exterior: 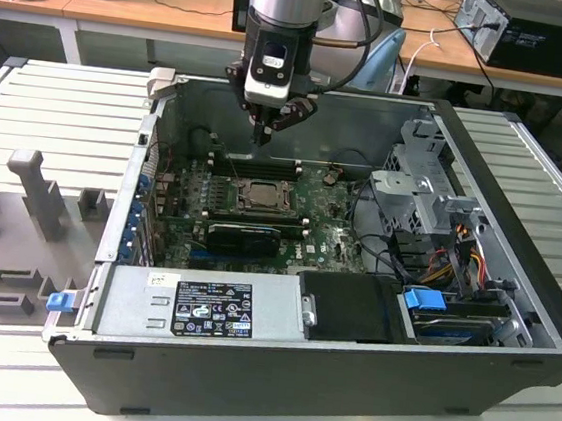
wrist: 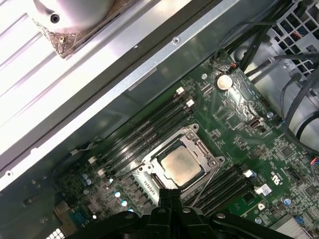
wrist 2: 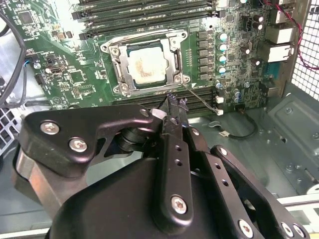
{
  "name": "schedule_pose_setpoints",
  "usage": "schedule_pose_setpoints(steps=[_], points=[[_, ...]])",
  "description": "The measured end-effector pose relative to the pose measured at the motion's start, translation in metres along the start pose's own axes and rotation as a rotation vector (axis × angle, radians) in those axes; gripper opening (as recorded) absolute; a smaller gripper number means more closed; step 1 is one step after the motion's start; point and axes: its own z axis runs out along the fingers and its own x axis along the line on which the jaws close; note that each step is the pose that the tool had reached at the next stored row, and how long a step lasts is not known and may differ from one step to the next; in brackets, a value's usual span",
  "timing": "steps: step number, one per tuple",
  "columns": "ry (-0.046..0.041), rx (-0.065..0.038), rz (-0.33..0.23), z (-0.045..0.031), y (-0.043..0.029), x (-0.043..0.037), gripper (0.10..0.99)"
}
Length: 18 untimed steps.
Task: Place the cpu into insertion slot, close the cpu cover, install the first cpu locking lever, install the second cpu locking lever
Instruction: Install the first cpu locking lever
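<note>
Jaws pinched together, tips meeting, nothing between them. 1 gripper (wrist 2: 172,99), seen in both wrist views (wrist: 169,191). In the exterior view it (exterior: 265,136) hangs tip-down over the motherboard (exterior: 330,238), on the far side of the socket; can't tell if the tip touches the board.

Nearest the tips: 1 cpu (wrist 2: 147,66), pale metal face up w/ a faint tan smear, seated in the insertion slot (wrist 2: 172,59). 1 cpu cover (wrist 2: 115,64) lies flat around it, chip showing thru the window. The first wrist view has the same pair, cpu (wrist: 180,166) inside cover (wrist: 149,168).

Long black RAM slots (wrist: 149,130) run in 2 banks, one on each side of the socket.

Per view:
- The second wrist view has a row of silver-topped capacitors (wrist 2: 222,59) beside the socket.
- The first wrist view has 1 coin cell (wrist: 223,81) and the grey case wall (wrist: 124,79).
- The exterior view takes in the whole open PC case (exterior: 525,186), w/ 1 labelled power supply (exterior: 200,308), 1 drive cage (exterior: 418,200) w/ cables, and a ribbed metal table (exterior: 61,107) underneath.
</note>
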Motion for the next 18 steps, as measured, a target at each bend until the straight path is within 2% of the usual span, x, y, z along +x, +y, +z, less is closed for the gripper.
schedule_pose_setpoints(steps=[11, 18], points=[[0.0016, 0.003, -0.044, 0.0, 0.0, 0.0, 0.106], [0.0036, 0.007, -0.097, 0.0, 0.0, 0.0, 0.106]])
